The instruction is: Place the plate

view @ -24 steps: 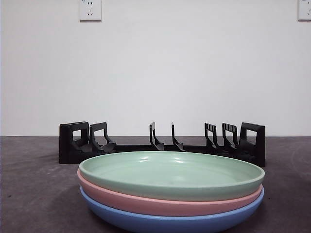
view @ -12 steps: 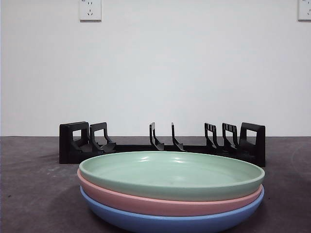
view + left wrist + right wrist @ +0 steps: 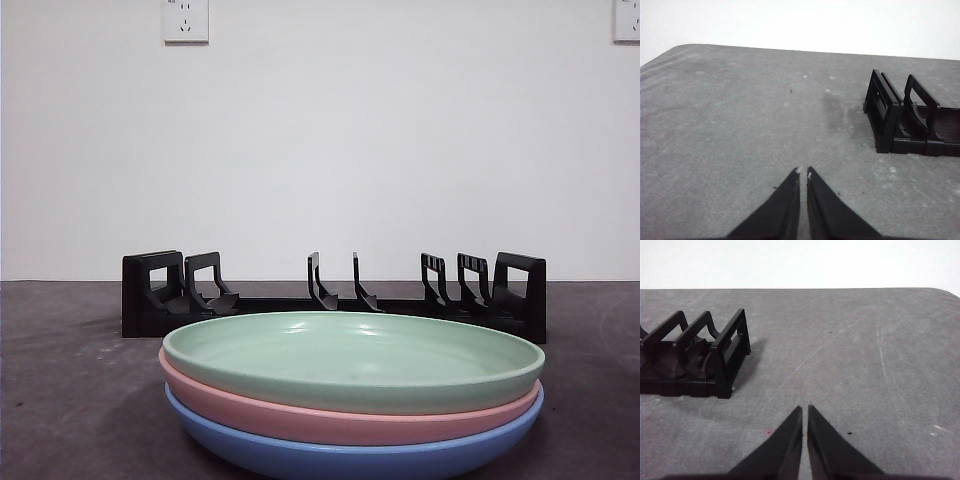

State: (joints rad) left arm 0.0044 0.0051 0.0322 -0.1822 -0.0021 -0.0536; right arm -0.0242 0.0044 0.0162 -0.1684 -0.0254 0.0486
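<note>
No movement is seen since earlier | left gripper (image 3: 803, 172) and right gripper (image 3: 804, 408) jaws nearly closed, empty | rack (image 3: 335, 296) beside each | plates (image 3: 352, 390) stacked

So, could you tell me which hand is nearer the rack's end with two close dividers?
Right. The right hand sits over the table just off that end of the rack; the left hand sits off the opposite end.

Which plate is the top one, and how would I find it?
Look at the black rack standing on the grey table by the white wall. Right in front of it sits a stack of three plates. The top one is the green plate, lying on a pink plate above a blue plate.
</note>
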